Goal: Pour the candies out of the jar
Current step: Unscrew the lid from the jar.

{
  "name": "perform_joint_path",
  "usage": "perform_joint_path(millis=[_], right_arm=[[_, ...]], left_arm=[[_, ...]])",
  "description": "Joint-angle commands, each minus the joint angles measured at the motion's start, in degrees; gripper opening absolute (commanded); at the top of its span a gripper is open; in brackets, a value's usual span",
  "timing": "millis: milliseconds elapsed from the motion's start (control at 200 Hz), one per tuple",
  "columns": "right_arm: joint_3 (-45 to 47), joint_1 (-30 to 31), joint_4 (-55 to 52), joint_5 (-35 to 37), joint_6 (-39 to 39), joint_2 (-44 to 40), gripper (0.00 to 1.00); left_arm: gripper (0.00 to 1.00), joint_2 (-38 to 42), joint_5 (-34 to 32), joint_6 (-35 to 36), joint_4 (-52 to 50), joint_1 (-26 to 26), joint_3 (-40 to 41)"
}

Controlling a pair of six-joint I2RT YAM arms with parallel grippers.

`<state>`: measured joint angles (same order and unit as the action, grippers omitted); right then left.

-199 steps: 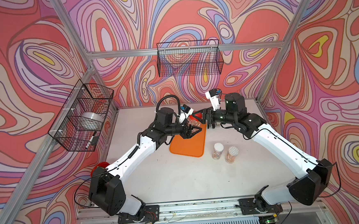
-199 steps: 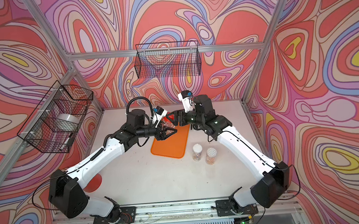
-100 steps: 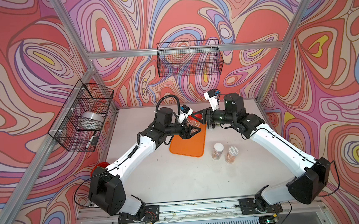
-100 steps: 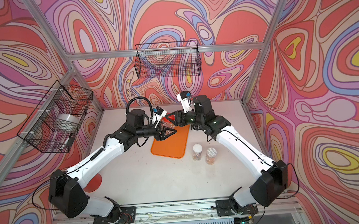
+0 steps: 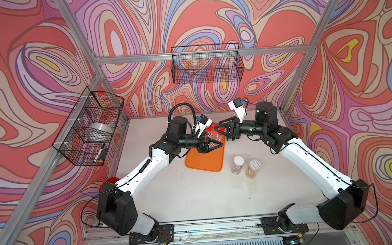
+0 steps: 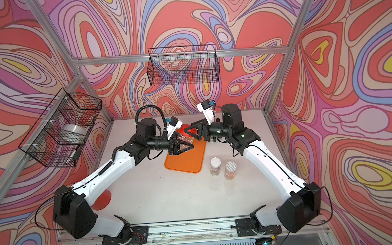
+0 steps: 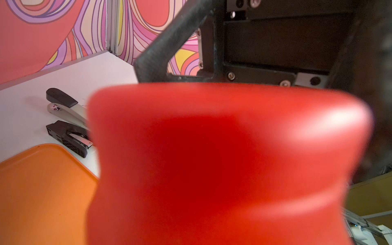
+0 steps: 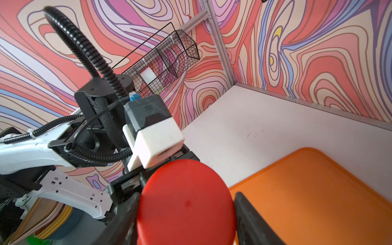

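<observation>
Count: 3 clear jars: held jar (image 5: pixel 211 137) with red lid (image 8: pixel 186 203), white-lidded jar (image 5: pixel 238 164), pattern-lidded jar (image 5: pixel 252 169). 1 orange tray (image 5: pixel 202 161). 2 black wire baskets: back-wall basket (image 5: pixel 206 64), left-wall basket (image 5: pixel 90 127). 1 red disc (image 6: pixel 103 198). Candies in the jars: too small to count. Stapler (image 7: pixel 63 104): two pieces, can't tell if one unit or two.

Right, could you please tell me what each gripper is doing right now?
Left gripper: closed on the clear jar.
Right gripper: closed on the jar's red lid.
</observation>
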<state>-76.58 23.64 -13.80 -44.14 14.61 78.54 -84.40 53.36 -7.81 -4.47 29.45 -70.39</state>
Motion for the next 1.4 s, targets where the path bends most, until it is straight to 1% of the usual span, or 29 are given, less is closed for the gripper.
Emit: perform_joint_path(millis=[0,45,140,240,361,446,566,686,791,901,1062,1272,1397], right_arm=[[-0.06,-0.3,-2.82,-0.77,-0.77,-0.17,0.49],[-0.96,-0.35,-3.38,1.21,0.1,-0.36,0.55],[-3.55,-0.29,-6.07,9.7,3.74,-0.5,0.71],[-5.15,-0.26,-7.64,14.56,6.89,-0.56,0.79],[-5.81,-0.08,-7.43,16.99,10.52,0.01,0.8],[-6.81,1.47,-9.03,21.53,10.65,0.81,0.8],[-7.99,4.52,-9.31,24.38,10.94,1.83,0.81],[-8.81,6.89,-10.45,29.26,12.21,2.86,0.81],[-7.28,7.39,-9.26,31.47,14.81,3.0,0.8],[-5.98,7.79,-7.56,29.95,15.45,2.8,0.78],[-4.99,7.83,-7.24,27.41,13.29,1.96,0.78],[-5.16,7.82,-7.2,23.55,10.59,2.94,0.78],[-5.0,7.83,-7.83,21.63,8.68,3.04,0.8]], left_arm=[[0.0,3.28,1.77,-0.17,4.66,-0.97,-0.89],[0.0,3.36,-0.31,0.81,3.12,-0.98,-1.15],[0.0,3.62,-5.35,1.94,1.2,-0.9,-1.16],[0.0,3.61,-12.14,3.15,-0.33,-0.42,-1.15],[0.0,3.12,-18.95,5.19,-2.18,1.13,-1.65],[0.0,2.68,-23.28,6.62,-3.58,2.48,-2.19],[0.0,2.14,-27.26,7.53,-4.88,3.7,-2.88],[0.0,2.09,-27.96,7.3,-4.36,3.86,-2.57],[0.0,2.22,-27.92,6.89,-3.34,3.95,-2.12],[0.0,2.22,-27.68,6.49,-2.66,3.94,-1.94],[0.0,2.22,-26.12,6.34,-2.3,3.95,-2.12],[0.0,2.4,-23.17,6.19,-1.49,3.94,-1.86],[0.0,2.57,-20.27,6.4,-0.99,3.95,-1.85]])
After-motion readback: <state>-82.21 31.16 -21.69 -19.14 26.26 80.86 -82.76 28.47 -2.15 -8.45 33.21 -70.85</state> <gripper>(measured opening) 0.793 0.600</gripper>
